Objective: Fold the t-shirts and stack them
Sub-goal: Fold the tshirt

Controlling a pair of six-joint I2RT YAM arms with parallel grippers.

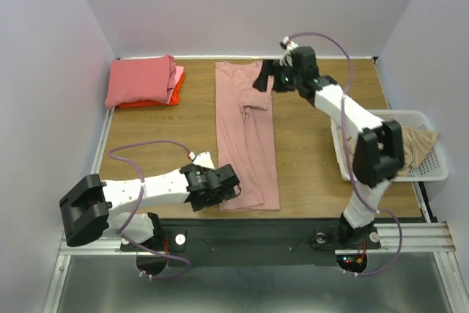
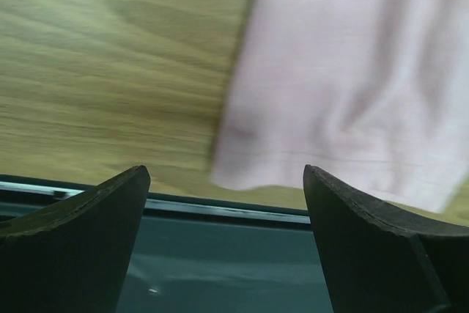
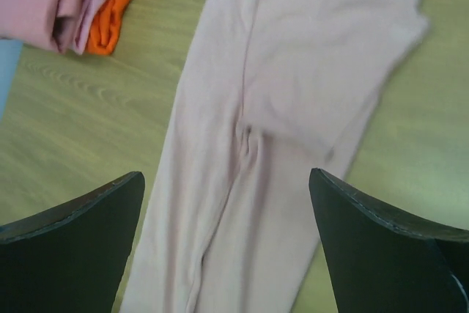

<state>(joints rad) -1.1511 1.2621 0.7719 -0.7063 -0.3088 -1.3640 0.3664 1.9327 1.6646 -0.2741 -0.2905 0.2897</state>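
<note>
Down the middle of the wooden table (image 1: 308, 166) lay the dusty pink t-shirt (image 1: 247, 137), folded into a long strip running from 12 to 6 o'clock. The left gripper (image 1: 233, 185) sat at the strip's 7 o'clock corner, its jaws spread wide; in the left wrist view that hem corner lay just ahead, between the two fingers (image 2: 88, 218), and neither one touched it. The right gripper (image 1: 265, 78) hung over the strip's 1 o'clock corner, jaws likewise wide and holding nothing; in its wrist view the cloth lay flat below, creased along its middle. At the table's 10 o'clock stood a stack of folded t-shirts (image 1: 143, 82), coral-red on top, pink under it, orange at the bottom; it was well apart from both grippers. At 3 o'clock stood the white mesh basket (image 1: 432, 170); a tan t-shirt (image 1: 416, 148) lay crumpled inside, partly hidden by the right arm.
</note>
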